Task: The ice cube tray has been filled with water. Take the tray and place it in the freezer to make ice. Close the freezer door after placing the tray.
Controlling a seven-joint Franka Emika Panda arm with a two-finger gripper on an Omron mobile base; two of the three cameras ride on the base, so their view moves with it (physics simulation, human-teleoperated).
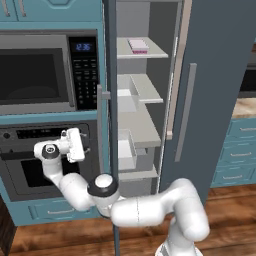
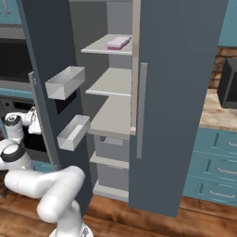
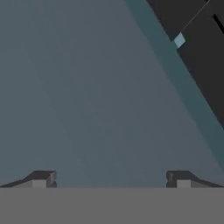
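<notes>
The white arm (image 1: 145,210), smooth and glossy with dark joints, rose from the base, bent low and reached left, its forearm turning up in front of the oven (image 1: 30,170). The gripper (image 3: 111,178) hung released and empty, its two small dark fingertips (image 3: 43,178) standing wide apart. In the hand view they faced a flat, matte slate-grey surface close ahead, with a teal strip and black panels slanting across the upper right corner.

The freezer door (image 2: 46,69) stood swung open, edge-on in the left base view, just right of the hand. Its inner face carried two shallow white bins (image 2: 65,82), one above the other, both boxy and open-topped. The hand sat on the door's outer side, between the door and the black-fronted oven, a narrow space.

Behind the door the freezer (image 1: 140,100) was open: a tall, narrow compartment with flat white shelves and square white bins on the lower levels. The tray (image 1: 138,45), a thin rectangular slab with a pale top and pink-purple edge, lay flat on the top shelf (image 1: 155,51), near its middle and well above the gripper. The shelves below had bare room.

To the right the fridge's wider door (image 1: 215,90) was closed, plain slate-grey with a long silver vertical handle (image 1: 185,112). Beyond it were teal drawers (image 1: 240,155) under a speckled table (image 2: 217,115), and a wood floor (image 2: 185,222).
</notes>
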